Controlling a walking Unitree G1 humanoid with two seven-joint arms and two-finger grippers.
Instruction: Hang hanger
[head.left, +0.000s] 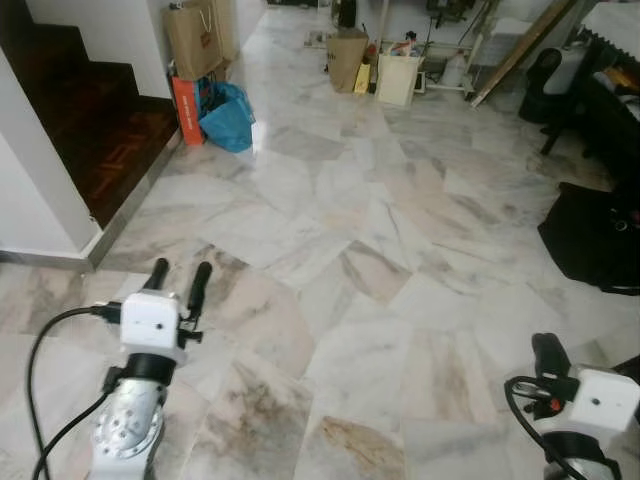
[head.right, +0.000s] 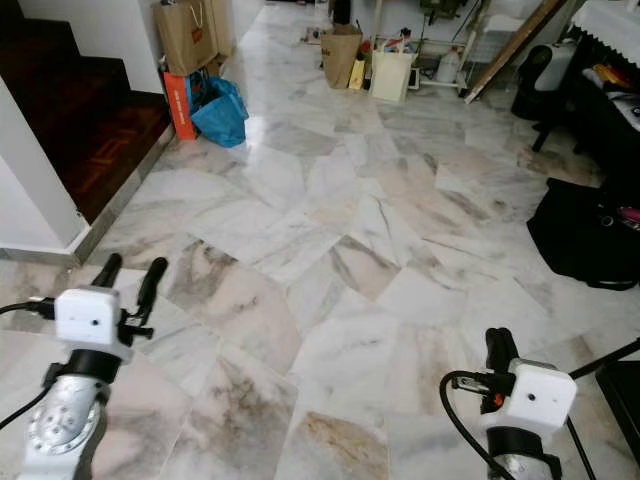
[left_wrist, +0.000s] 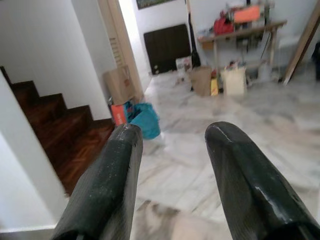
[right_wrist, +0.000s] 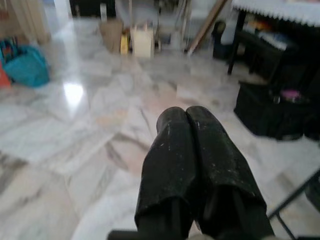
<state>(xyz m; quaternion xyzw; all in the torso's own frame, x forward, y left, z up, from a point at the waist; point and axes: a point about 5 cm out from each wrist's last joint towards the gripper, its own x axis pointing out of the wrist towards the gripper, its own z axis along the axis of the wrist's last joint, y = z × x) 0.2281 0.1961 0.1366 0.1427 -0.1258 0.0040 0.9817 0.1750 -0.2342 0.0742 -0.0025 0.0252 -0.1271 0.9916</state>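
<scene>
My left gripper (head.left: 180, 272) is raised at the lower left over the marble floor, open, with nothing between its two black fingers (left_wrist: 112, 190). My right gripper (head.left: 548, 352) sits at the lower right, shut, its two fingers (right_wrist: 195, 150) pressed together and holding nothing. A hanger cannot be made out in any view.
Dark wooden stairs (head.left: 100, 130) rise at the left behind a white wall. A blue bag (head.left: 228, 117), an orange box and brown paper bags stand by the stairs. Cardboard boxes (head.left: 345, 58) and a table lie far ahead. A black bag (head.left: 590, 235) and dark furniture stand at the right.
</scene>
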